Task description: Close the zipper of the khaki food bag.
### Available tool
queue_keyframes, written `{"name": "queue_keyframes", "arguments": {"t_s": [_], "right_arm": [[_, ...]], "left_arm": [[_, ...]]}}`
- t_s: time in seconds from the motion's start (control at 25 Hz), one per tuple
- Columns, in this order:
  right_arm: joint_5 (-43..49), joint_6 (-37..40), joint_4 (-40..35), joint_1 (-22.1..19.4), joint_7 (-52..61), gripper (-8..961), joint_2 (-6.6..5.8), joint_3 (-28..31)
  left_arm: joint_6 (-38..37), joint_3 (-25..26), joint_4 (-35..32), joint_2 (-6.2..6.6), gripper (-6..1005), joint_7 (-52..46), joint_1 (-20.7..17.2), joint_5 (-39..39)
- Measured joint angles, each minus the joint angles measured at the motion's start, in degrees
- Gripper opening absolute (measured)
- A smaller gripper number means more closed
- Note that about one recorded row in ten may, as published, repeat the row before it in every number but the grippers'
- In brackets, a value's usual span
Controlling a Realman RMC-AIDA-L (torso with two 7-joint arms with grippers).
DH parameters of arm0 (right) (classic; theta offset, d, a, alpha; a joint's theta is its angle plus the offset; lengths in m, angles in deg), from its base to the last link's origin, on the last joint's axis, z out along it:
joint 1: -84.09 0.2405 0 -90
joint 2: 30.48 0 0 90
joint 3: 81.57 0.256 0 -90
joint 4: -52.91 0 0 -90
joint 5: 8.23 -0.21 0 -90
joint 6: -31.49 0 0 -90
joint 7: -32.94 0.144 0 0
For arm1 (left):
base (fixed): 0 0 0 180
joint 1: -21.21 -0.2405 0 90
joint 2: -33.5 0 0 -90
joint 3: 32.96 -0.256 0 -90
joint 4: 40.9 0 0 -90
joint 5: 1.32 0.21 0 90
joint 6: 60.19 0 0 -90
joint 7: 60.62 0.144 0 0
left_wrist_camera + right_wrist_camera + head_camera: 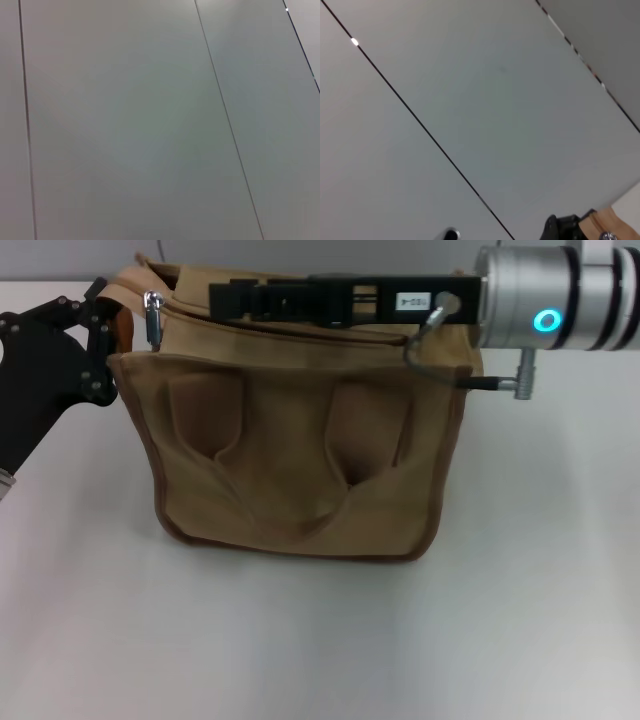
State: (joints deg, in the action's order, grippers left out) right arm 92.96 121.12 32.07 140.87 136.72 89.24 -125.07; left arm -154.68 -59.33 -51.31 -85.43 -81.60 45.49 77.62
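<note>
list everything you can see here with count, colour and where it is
khaki food bag: 1, tan with darker brown trim, standing upright in the middle of the table
handle: 1 loop, tan, hanging flat against the bag's front
zipper: 1, khaki tape, along the bag's top
zipper pull: 1, silver metal, at the top left corner of the bag
table: 1, white, under the bag
left gripper: 1, black, against the bag's upper left corner beside the pull
right gripper: 1, black fingers on a silver wrist with a lit teal ring, stretched over the bag's top from the right
</note>
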Motion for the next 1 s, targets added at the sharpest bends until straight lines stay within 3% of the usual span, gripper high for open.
{"name": "queue_keyframes", "arguments": {"t_s": [0.36,0.68,0.8,1.0], "right_arm": [[-0.1,-5.7,2.1,3.4,1.8,773,0.17,-4.6],[-1.6,-10.8,4.4,5.9,1.6,529,0.17,-7.4],[-7.0,-13.4,4.1,6.2,1.6,451,0.17,-14.1],[-11.8,-15.7,3.1,6.3,1.6,429,0.17,-20.0]], "left_arm": [[-3.1,-0.1,0.0,-0.06,36,0.3,0.2,0.0],[-3.9,-0.5,0.0,-0.08,42,0.5,0.2,0.0],[-4.7,-0.5,0.0,-0.08,45,0.5,0.2,0.1],[-5.6,-0.5,0.1,-0.08,49,0.5,0.2,0.3]]}}
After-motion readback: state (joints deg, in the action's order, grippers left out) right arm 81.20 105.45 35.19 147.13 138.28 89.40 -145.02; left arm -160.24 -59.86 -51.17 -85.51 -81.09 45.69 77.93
